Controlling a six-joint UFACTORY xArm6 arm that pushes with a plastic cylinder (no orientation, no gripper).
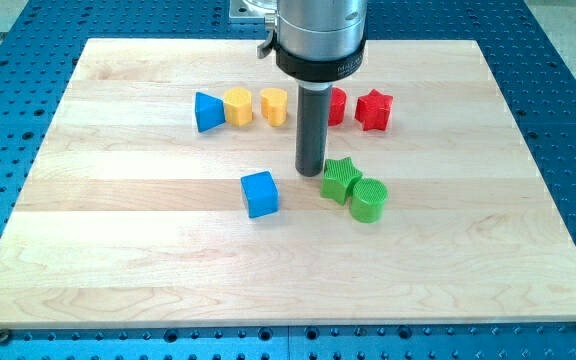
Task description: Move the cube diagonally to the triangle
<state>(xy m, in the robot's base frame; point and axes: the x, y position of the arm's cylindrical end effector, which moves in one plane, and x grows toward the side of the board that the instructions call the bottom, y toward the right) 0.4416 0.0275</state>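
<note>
A blue cube [260,193] lies near the middle of the wooden board [118,240]. A blue triangle [208,111] lies up and to the left of it, at the left end of a row of blocks. My tip [311,174] stands on the board just right of and slightly above the cube, with a gap between them. The tip is close to the left side of a green star [340,179].
A yellow hexagon [238,106] and a yellow block [274,106] lie right of the triangle. A red block [337,105], partly hidden by the rod, and a red star [373,109] follow. A green cylinder [369,198] touches the green star.
</note>
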